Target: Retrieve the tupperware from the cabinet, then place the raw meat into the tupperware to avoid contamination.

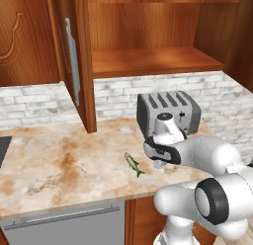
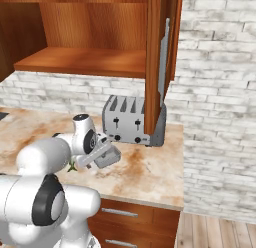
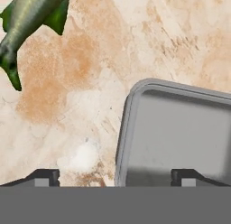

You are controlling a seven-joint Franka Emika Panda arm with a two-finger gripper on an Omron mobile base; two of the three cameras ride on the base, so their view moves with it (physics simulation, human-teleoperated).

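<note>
Down on the table (image 1: 59, 155), the tupperware (image 3: 180, 128) sits out of the open cabinet (image 1: 148, 36), so retrieval looks done. Tool (image 3: 115, 177) hangs spread, holding nothing. Raw meat (image 1: 133, 164) lies just beside it, not yet inside.

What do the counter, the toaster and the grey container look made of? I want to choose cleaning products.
Counter: looks like polished stone, marble or granite, judging by the beige surface with rusty mottled veining. Toaster: likely brushed metal with darker plastic ends; grey sheen, dark slots. Container: probably matte grey plastic, with a smooth rounded rim and no shine, though metal cannot be ruled out.
</note>
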